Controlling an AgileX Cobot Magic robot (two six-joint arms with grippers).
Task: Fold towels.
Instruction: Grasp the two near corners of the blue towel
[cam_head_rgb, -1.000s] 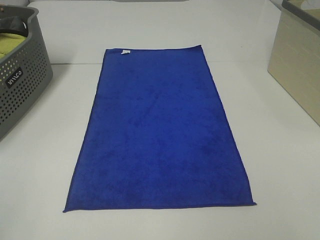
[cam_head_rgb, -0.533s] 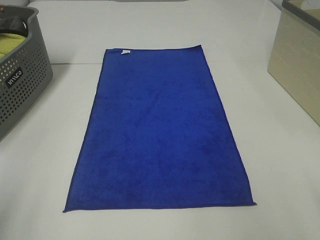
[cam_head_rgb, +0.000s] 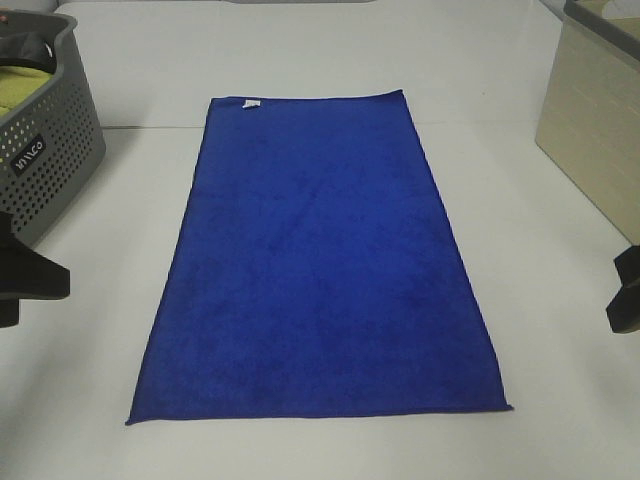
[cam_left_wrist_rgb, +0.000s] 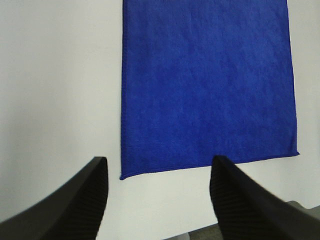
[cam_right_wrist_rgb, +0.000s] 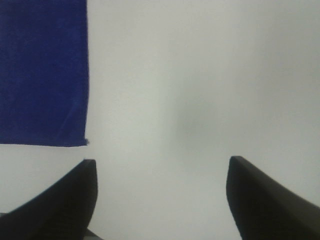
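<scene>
Towel (cam_head_rgb: 320, 260), royal blue and soft-piled, is lying spread flat in a single layer along the middle of the white worktop (cam_head_rgb: 90, 400). Its long sides are running from the near edge toward the far edge. Its near short edge is lying toward the worktop's near edge, with both near corners flat.

The left fingers (cam_left_wrist_rgb: 75, 200) are showing by the left edge of the worktop, level with the near half of the towel and apart from its long side. They are standing wide open and holding nothing. In the left wrist view the towel's near left corner is appearing in the gap between them.

The right fingers (cam_right_wrist_rgb: 265, 200) are showing by the right edge, about level with the left ones and likewise apart from the towel. They too are spreading wide and gripping nothing. Bare worktop is lying between them, and the towel's near right corner is lying toward the middle of the worktop from them.

Farther on, the towel is reaching its far short edge, where a small white tag (cam_head_rgb: 252, 103) is sitting near its far left corner. At the far left corner of the worktop a gray perforated basket (cam_head_rgb: 60, 170) is standing with a yellow-green cloth (cam_head_rgb: 18, 92) inside it, well apart from the towel. By the right edge, toward the far right corner, a beige box (cam_head_rgb: 590, 130) is standing, also apart from the towel.
</scene>
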